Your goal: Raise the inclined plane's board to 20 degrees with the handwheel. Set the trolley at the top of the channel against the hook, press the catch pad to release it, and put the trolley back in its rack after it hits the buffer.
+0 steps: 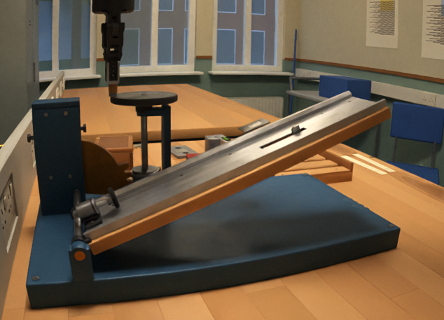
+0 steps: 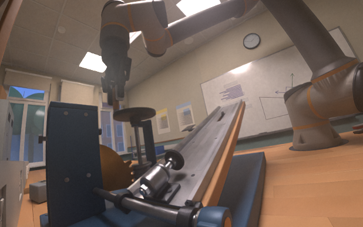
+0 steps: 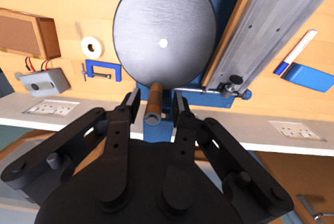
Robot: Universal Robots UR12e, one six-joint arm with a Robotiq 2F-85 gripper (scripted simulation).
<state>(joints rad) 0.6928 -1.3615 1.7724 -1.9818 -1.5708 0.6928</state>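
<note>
The handwheel (image 1: 143, 98) (image 2: 134, 114) (image 3: 165, 29) is a dark round disc on a screw post behind the inclined plane. A brown crank knob (image 3: 154, 103) (image 1: 113, 89) stands up from its rim. My gripper (image 3: 156, 106) (image 1: 112, 80) (image 2: 113, 89) hangs straight above that knob. Its fingers stand open on either side of the knob and hold nothing. The board (image 1: 229, 162) (image 2: 206, 153) is tilted up, with a grey metal channel on an orange wooden edge. A hook (image 1: 295, 128) sticks up from a slot near its top. A buffer (image 1: 96, 204) (image 2: 163, 170) sits at the low end. I see no trolley.
Behind the work are windows, a long wooden bench and blue chairs (image 1: 416, 126). A blue upright plate (image 1: 57, 155) stands left of the handwheel, beside a brown protractor disc (image 1: 100, 169). A wooden box (image 3: 29, 39), grey switch box (image 3: 43, 82), tape roll (image 3: 91, 46) and clamp (image 3: 102, 73) lie nearby.
</note>
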